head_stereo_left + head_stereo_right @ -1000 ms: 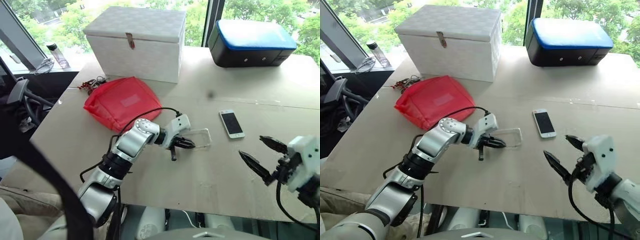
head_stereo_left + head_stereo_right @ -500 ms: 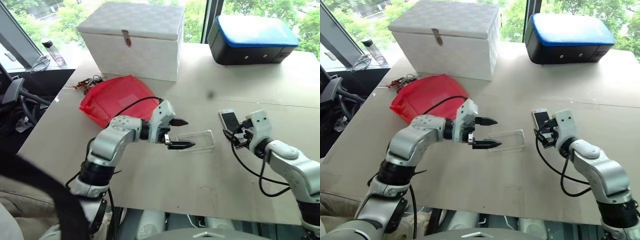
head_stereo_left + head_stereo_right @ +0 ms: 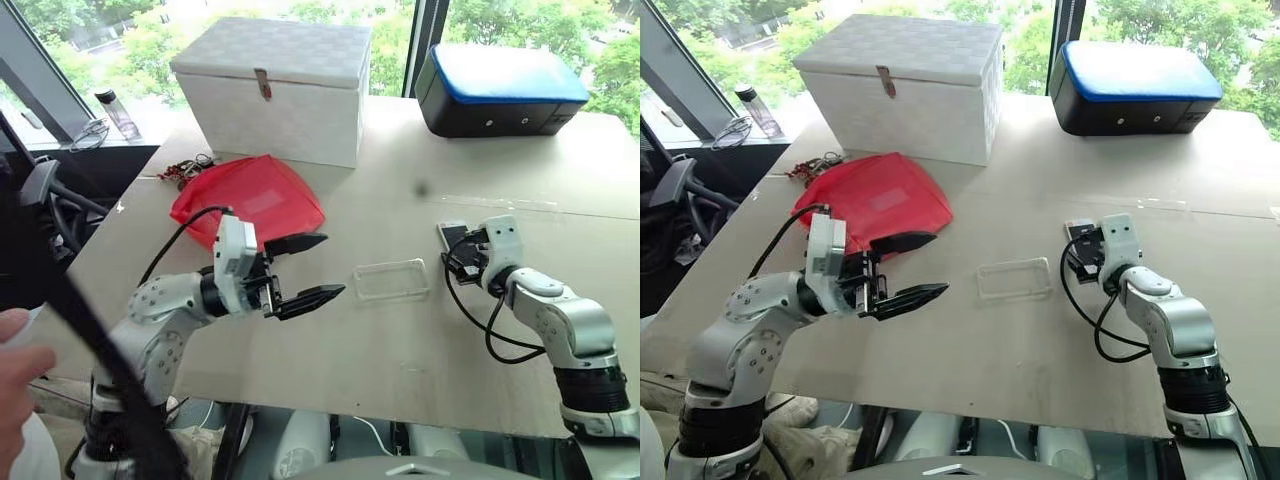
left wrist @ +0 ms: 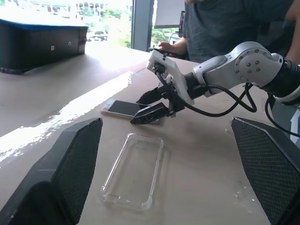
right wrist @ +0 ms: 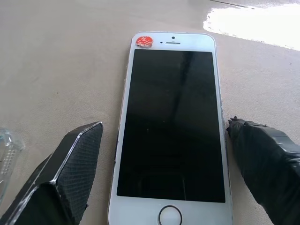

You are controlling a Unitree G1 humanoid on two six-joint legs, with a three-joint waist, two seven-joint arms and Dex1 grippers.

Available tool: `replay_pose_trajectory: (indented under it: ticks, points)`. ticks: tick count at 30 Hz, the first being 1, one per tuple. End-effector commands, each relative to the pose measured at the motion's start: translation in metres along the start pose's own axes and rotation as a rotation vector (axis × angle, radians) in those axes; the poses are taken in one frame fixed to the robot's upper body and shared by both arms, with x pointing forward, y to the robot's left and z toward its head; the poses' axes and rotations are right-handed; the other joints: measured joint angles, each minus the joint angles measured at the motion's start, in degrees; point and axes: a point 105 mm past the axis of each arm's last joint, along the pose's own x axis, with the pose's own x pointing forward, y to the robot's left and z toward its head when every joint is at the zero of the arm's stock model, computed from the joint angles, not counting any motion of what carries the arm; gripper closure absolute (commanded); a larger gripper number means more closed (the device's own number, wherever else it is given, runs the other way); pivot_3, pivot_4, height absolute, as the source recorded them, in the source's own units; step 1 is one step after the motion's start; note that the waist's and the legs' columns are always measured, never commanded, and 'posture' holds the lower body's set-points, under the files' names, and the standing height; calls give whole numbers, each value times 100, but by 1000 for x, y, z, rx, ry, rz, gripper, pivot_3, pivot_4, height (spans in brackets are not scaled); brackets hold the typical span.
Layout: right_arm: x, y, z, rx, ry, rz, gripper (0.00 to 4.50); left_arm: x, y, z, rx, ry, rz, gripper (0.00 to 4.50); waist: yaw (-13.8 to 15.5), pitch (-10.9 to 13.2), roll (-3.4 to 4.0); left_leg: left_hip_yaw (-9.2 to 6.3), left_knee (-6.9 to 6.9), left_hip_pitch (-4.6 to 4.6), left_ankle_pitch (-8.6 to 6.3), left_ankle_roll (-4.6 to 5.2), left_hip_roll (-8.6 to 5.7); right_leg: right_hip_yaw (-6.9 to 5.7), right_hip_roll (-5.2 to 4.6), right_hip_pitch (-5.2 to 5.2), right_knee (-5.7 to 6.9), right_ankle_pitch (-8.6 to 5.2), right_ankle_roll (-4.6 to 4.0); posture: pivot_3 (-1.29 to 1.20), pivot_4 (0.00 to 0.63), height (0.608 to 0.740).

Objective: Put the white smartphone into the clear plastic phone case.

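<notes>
The phone [image 5: 172, 126] is straddled by the spread fingers of the right gripper [image 3: 462, 260], flat on the table [image 3: 400, 340], not yet gripped. Beside it lies the case [image 3: 391, 281], hollow up. The left gripper [image 3: 305, 270] hangs open, apart. Pick-up is judged in hand; next, the 2 fingers must be closed on the phone's edges.

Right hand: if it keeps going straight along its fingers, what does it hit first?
Most likely the white smartphone. The right hand points down onto it, open fingers straddling its long edges, with the table beneath. Whether the fingertips already touch is unclear.
</notes>
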Motion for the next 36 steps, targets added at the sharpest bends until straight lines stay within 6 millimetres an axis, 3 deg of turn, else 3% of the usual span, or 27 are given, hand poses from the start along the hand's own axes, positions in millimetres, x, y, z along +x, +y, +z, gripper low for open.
replay_pose_trajectory:
  ticks: [1, 3, 4, 6, 10, 14, 18, 24, 28, 36]
  points:
    - [-1, -4, -27, 30, 126, 14, 833, 4, -6, 4, -16, 28, -2, 0, 10, -3, -5, -2, -2, -1, 0, 0, 0, -3, 0, -1, 1, 6, 10, 0, 150, 740]
    - [-2, -5, -28, 8, 134, 24, 1508, 4, -5, 4, -27, 33, -2, 0, 5, -3, -5, -3, -10, -3, 0, -1, 0, -5, 0, -2, 1, 11, 19, 0, 150, 740]
    - [-3, -4, -29, -4, 136, 28, 1571, 3, -4, 3, -45, 38, 0, 0, 2, -3, -5, -3, -14, -4, -1, -1, 0, -5, 1, -4, 2, 11, 19, 0, 150, 740]
    - [-5, -4, -27, -23, 122, 37, 1572, 2, -2, 3, -65, 41, -1, 0, 4, -3, -5, -3, -19, -6, -1, -1, 1, -6, 1, -7, 2, 10, 19, 0, 150, 740]
    - [-14, 1, 4, -92, -33, 129, 1573, 1, -1, 1, -82, 55, -10, 0, 8, 1, 0, -3, -20, -16, -1, -1, 0, -8, 1, -13, -5, 10, 20, 0, 150, 740]
    - [-39, 28, 42, -272, -216, 381, 1573, -1, 1, -1, -83, 59, -10, 0, -11, 27, 28, 2, -20, -28, -2, 0, 0, -5, 2, -26, -6, 10, 21, 0, 150, 740]
    - [-56, 56, 57, -448, -268, 614, 1578, -13, -2, -2, -141, 27, -46, 0, -76, 50, 53, 2, -23, -28, -2, 0, 3, -4, 11, -29, -4, 10, 23, 0, 150, 740]
    - [-53, 82, 44, -723, -196, 877, 1580, -26, -7, -14, -182, 36, -19, 0, -145, 61, 49, -1, -28, -25, -2, 0, 9, -5, 15, -31, -7, 9, 23, 0, 150, 740]
    - [-38, 81, 30, -886, -115, 944, 1583, -31, -10, -15, -175, 43, 5, 0, -116, 77, 41, 0, -26, -27, -2, 0, 6, -7, 6, -30, -10, 10, 23, 0, 150, 740]
    - [-10, 73, 21, -982, -25, 968, 1585, -36, -21, -20, -175, 41, 60, 0, -145, 85, 42, 0, -28, -26, -2, -3, 4, -5, -4, -31, -10, 9, 21, 0, 150, 740]
